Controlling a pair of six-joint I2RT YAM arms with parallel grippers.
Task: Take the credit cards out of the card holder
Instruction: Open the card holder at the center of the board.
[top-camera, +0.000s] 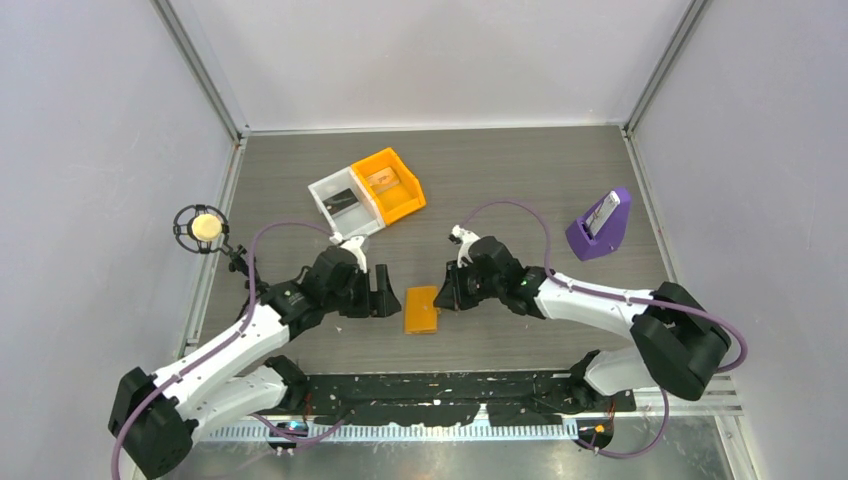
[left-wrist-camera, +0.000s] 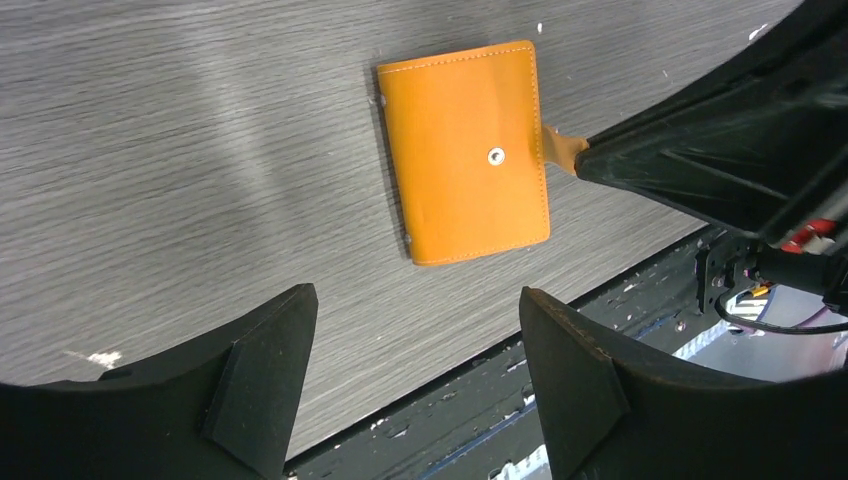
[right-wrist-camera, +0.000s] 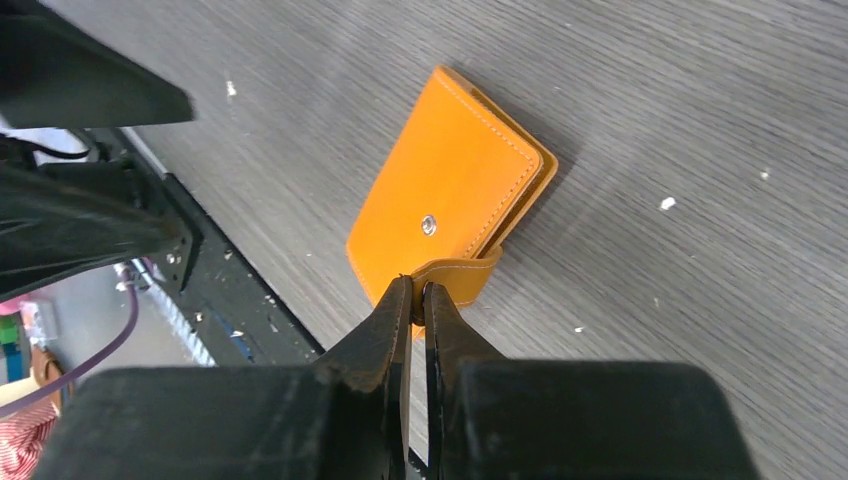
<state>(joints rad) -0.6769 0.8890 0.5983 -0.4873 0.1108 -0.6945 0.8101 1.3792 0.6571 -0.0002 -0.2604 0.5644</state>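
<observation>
- The left arm (top-camera: 225, 350) is reaching forward and inward from its base, its wrist angling toward the centre.
- The left gripper (top-camera: 385, 293) is hanging low with its jaws standing wide apart, its two fingers (left-wrist-camera: 265, 380) gripping nothing.
- The right arm (top-camera: 600, 298) is stretching leftward, its elbow bending close to its own base.
- The right gripper (top-camera: 443, 295) is pointing at the left one, the two sitting near each other but apart.
- Its jaws are pressing together, pinching the thin strap of the card holder (right-wrist-camera: 450, 205).
</observation>
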